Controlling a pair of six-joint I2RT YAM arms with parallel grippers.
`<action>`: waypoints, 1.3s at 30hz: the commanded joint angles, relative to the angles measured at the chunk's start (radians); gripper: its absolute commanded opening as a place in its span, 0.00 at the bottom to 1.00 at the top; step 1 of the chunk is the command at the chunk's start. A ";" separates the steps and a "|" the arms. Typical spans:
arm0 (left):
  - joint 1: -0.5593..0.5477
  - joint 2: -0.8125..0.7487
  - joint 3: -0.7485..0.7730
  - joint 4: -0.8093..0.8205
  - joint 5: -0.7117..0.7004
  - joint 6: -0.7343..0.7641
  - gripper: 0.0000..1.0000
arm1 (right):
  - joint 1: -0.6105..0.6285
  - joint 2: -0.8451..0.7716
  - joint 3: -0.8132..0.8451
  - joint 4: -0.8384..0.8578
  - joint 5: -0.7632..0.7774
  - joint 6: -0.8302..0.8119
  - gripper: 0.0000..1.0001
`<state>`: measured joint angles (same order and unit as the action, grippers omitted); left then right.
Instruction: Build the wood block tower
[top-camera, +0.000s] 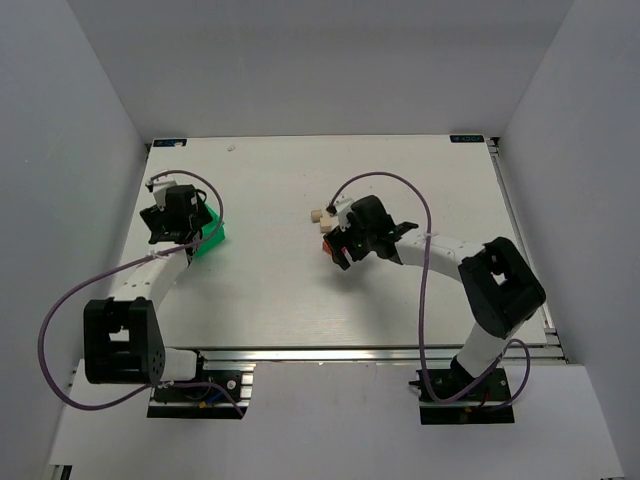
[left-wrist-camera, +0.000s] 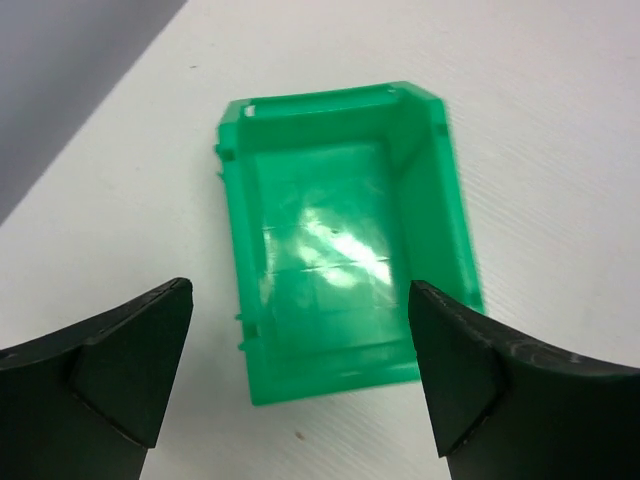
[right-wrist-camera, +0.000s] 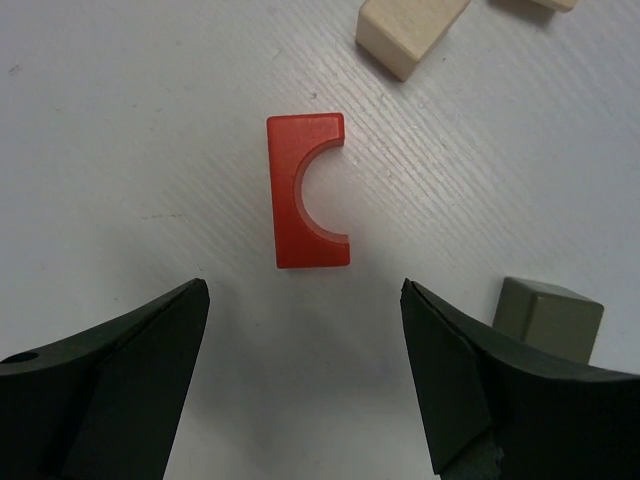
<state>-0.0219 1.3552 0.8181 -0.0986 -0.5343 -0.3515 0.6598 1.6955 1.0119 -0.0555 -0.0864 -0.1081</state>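
On my right wrist feed the red block (right-wrist-camera: 285, 190) lies flat on the table (right-wrist-camera: 120, 130). Its long axis runs straight away from the camera, and its half-round cutout faces the right of that view. It stands alone, touching no other block.

I count four blocks in all: one red, two pale ones and one grey-brown cube. The nearer pale block (right-wrist-camera: 408, 30) sits beyond the red one and off to the right, turned at an angle. Only a corner of the second pale block (right-wrist-camera: 555, 4) shows at the top edge of the view. The grey-brown cube (right-wrist-camera: 548, 320) rests on the table just outside the right-hand finger. From this angle I can't tell whether it touches that finger. Every block I can see sits on the table by itself, none on top of another.

The right claw (right-wrist-camera: 303, 295) is open with nothing in it. The red block lies just ahead of its fingertips, in line with the gap but not inside it.

On the overhead feed the blocks cluster a little right of the table's middle. Well apart on the left side, one green bin (left-wrist-camera: 440, 220) sits with its open side up. The left claw (left-wrist-camera: 300, 295) hangs above the bin with its fingers spread wide, holding nothing.
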 joint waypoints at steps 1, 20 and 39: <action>-0.019 -0.073 0.044 -0.073 0.158 -0.034 0.98 | 0.021 0.042 0.056 0.025 0.072 0.002 0.80; -0.036 -0.278 -0.083 -0.081 0.721 -0.103 0.98 | 0.038 0.124 0.142 -0.030 0.065 0.038 0.27; -0.038 -0.395 -0.154 -0.053 0.856 -0.188 0.98 | 0.018 0.147 0.215 -0.218 -0.879 0.381 0.16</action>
<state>-0.0563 0.9993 0.6739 -0.1577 0.3004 -0.5182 0.6838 1.8103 1.2102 -0.2829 -0.7151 0.1577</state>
